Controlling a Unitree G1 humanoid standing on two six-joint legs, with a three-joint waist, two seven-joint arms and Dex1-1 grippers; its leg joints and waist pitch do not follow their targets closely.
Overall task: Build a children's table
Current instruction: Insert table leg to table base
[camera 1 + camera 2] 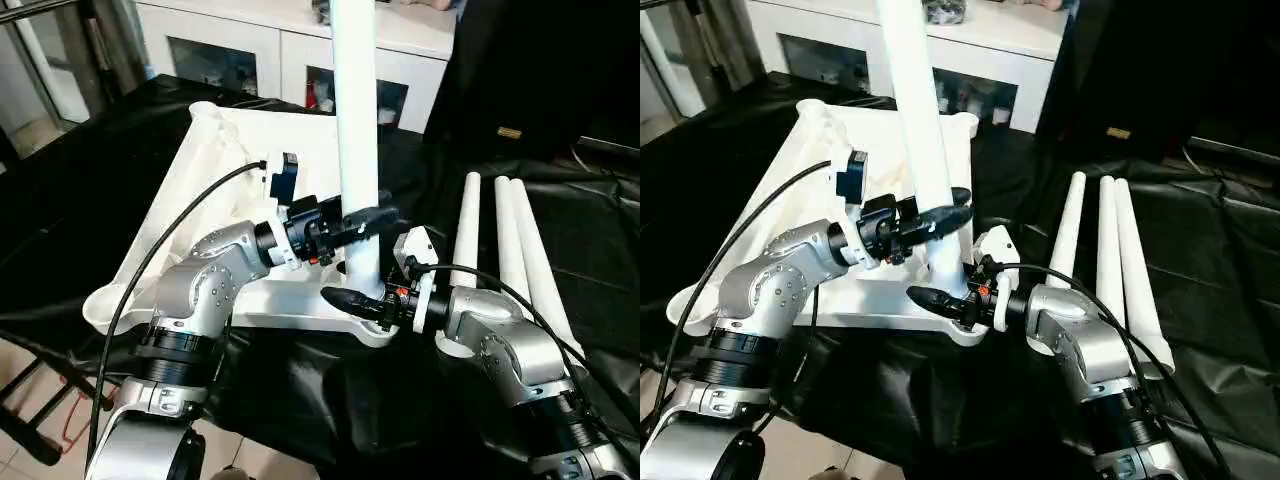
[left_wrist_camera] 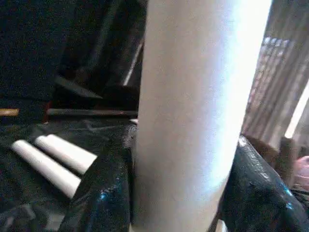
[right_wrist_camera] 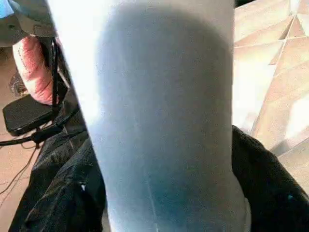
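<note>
The white tabletop (image 1: 225, 165) lies upside down on the black-draped work table, and its ribbed underside (image 3: 270, 72) faces up. One white tube leg (image 1: 355, 120) stands upright in the near right corner socket (image 1: 368, 322). My left gripper (image 1: 362, 222) is shut on this leg a little above the socket, with a black finger (image 2: 104, 193) on each side of the tube. My right gripper (image 1: 360, 300) is shut on the same leg lower down, just above the socket. Three more legs (image 1: 505, 240) lie side by side on the cloth to the right.
A white cabinet (image 1: 250, 50) with glass doors stands behind the work table. Black cloth (image 1: 80, 200) covers the table and hangs over its near edge. Black cables (image 1: 180, 215) run along both forearms. A dark drape (image 1: 540, 70) fills the back right.
</note>
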